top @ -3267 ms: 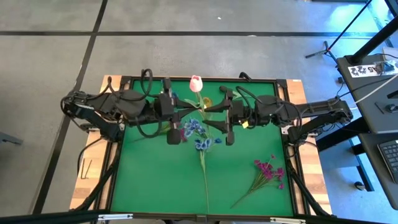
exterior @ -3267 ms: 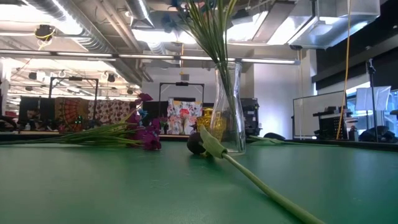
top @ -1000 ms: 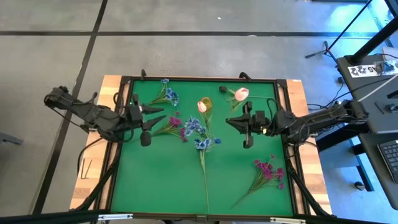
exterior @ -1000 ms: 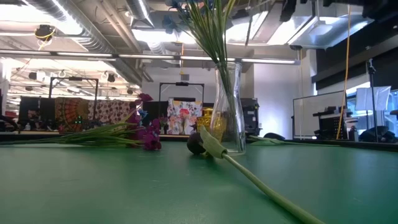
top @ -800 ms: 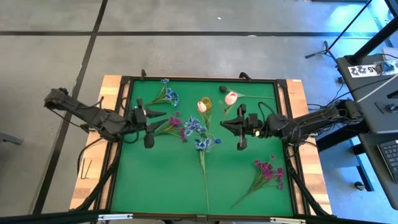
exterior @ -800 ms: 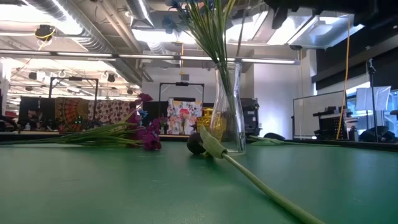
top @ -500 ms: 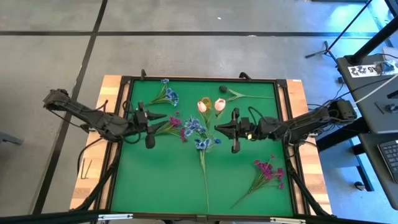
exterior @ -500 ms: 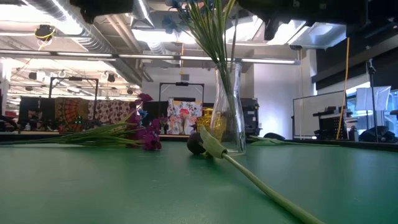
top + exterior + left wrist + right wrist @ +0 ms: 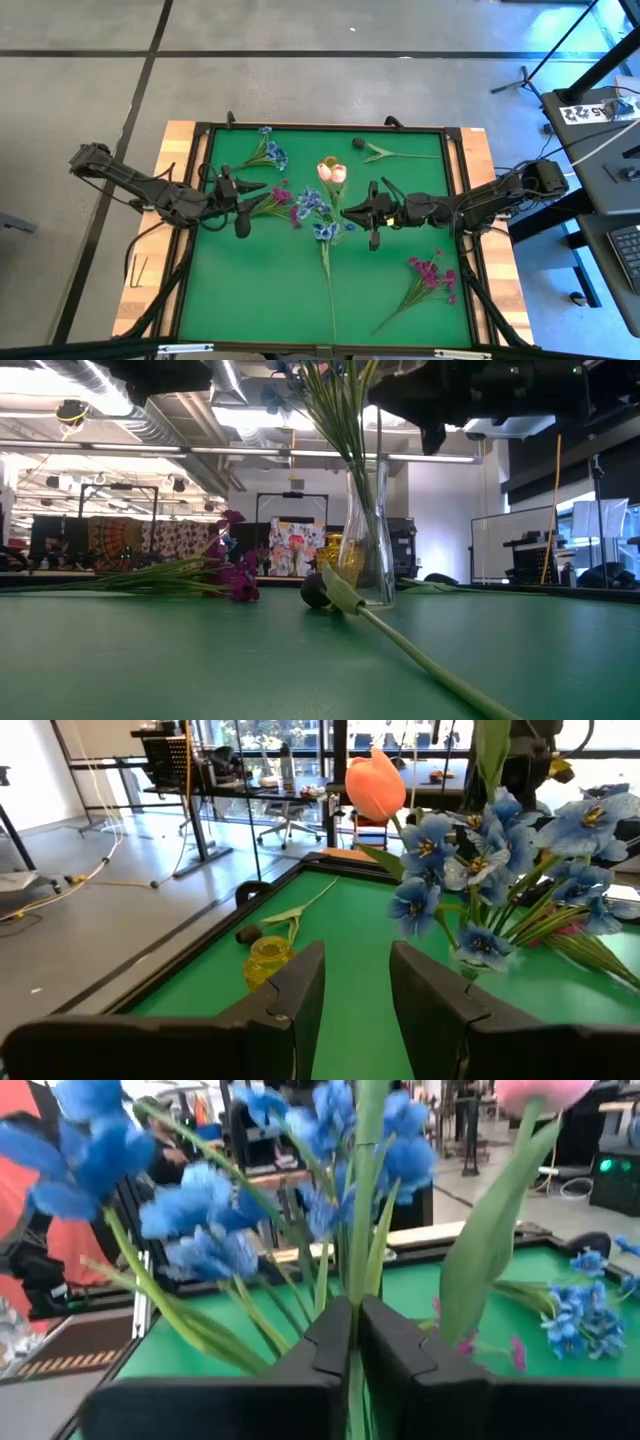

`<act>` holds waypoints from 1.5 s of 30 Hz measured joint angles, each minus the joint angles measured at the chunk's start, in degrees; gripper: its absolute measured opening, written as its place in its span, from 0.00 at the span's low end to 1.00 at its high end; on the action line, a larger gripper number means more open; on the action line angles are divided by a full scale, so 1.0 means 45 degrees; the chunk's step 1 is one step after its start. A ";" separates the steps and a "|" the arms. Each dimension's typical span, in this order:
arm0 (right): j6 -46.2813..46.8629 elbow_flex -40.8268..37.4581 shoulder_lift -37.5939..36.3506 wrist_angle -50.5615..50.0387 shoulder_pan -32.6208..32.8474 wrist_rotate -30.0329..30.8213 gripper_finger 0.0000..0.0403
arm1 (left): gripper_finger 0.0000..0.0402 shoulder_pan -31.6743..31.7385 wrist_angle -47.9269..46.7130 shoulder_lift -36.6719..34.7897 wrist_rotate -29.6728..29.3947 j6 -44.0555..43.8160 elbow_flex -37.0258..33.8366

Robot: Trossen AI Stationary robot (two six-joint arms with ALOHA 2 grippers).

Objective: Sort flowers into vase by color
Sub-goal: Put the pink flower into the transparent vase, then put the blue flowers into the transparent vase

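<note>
Holding a tulip [image 9: 338,173] stem over the vase [image 9: 366,535], your right gripper [image 9: 372,213] pinches it upright; left gripper [image 9: 238,193] waits part-open, empty.

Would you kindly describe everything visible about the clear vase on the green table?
The vase is clear glass, narrow at the neck and flaring to a wider base, standing upright on the green table near its middle. A bunch of green stems rises from its mouth, bearing blue blossom sprays and two pale pink tulip buds. A dark tulip bud lies beside its base.
</note>
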 joint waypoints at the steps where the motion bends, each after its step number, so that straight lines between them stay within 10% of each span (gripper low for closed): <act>1: 0.0005 0.0000 0.0000 -0.0105 0.0000 -0.0048 0.09 | 0.28 0.0000 0.0000 0.0000 0.0000 0.0000 0.0000; 15: -0.0006 0.0053 -0.2050 -0.3255 0.0005 -0.0122 0.48 | 0.32 0.0225 -0.1161 0.0000 -0.1619 -0.0083 -0.0010; 24: 0.1054 0.0072 -0.4616 -0.7343 0.0015 -0.0349 0.56 | 0.38 0.1899 -0.2913 -0.0073 -0.1440 -0.0436 0.0930; 45: 0.2317 0.0073 -0.5401 -1.1121 0.0015 -0.2691 0.56 | 0.39 1.1004 -0.8424 0.1973 0.5357 -0.1760 0.2535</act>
